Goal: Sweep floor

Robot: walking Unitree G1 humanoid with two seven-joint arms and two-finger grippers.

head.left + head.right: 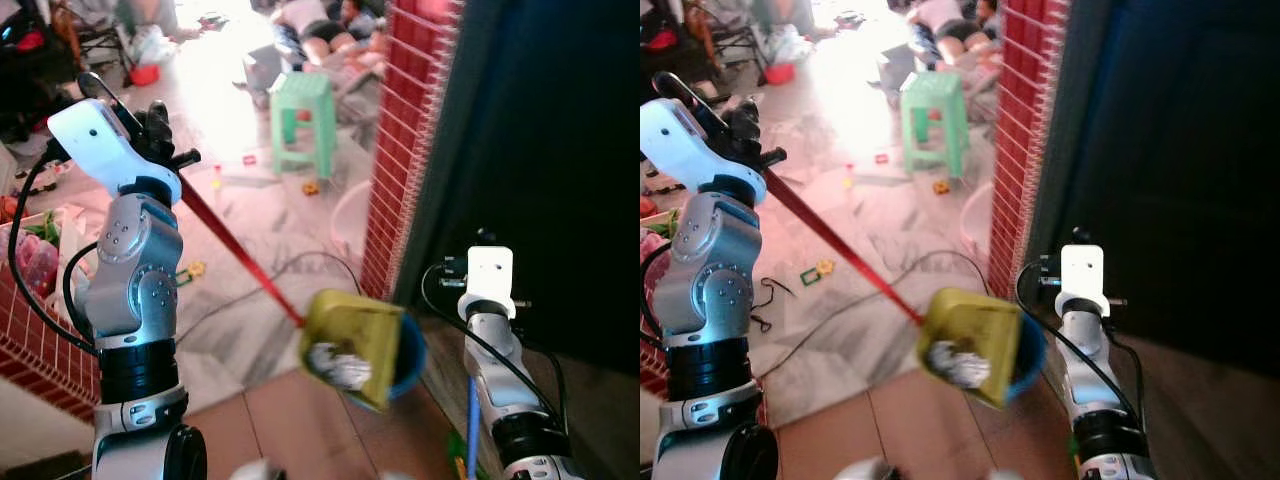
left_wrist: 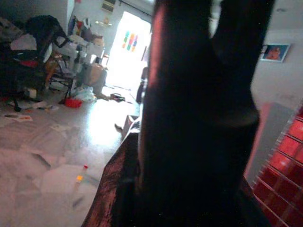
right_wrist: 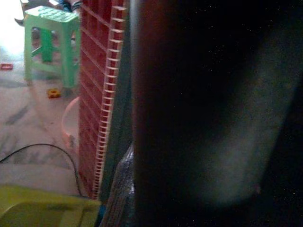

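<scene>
- Looking down through the left eye view, the left gripper (image 1: 160,125) is raised at the robot's left, its black fingers closed round the top of a red handle (image 1: 235,250). That handle slants down to a yellow dustpan (image 1: 352,345), which hangs tilted above the floor (image 1: 250,220) with a pale crumpled bit of rubbish (image 1: 335,365) inside it. A blue rim (image 1: 412,355) shows behind the pan's far edge. Beyond stand a green stool (image 1: 305,120) and a red tiled pillar (image 1: 405,140), with small toys scattered on the marble and a black cable (image 1: 290,270) looping across it.
- The right arm (image 1: 490,330) rises low on the right beside the dark panel, with a thin blue rod (image 1: 472,425) running down alongside it; I cannot tell how its fingers stand.
- The right eye view gives the same scene: the dustpan (image 1: 970,345) sits between the two arms, over the seam where marble meets brown tile.
- In the left wrist view, the dark fingers (image 2: 189,118) loom close and blurred, wrapped on the reddish handle, with a cluttered bright room behind.
- In the right wrist view, a broad dark shape covers most of the frame; the stool (image 3: 49,40), the pillar (image 3: 102,94) and a corner of the yellow pan (image 3: 42,208) show beside it.
</scene>
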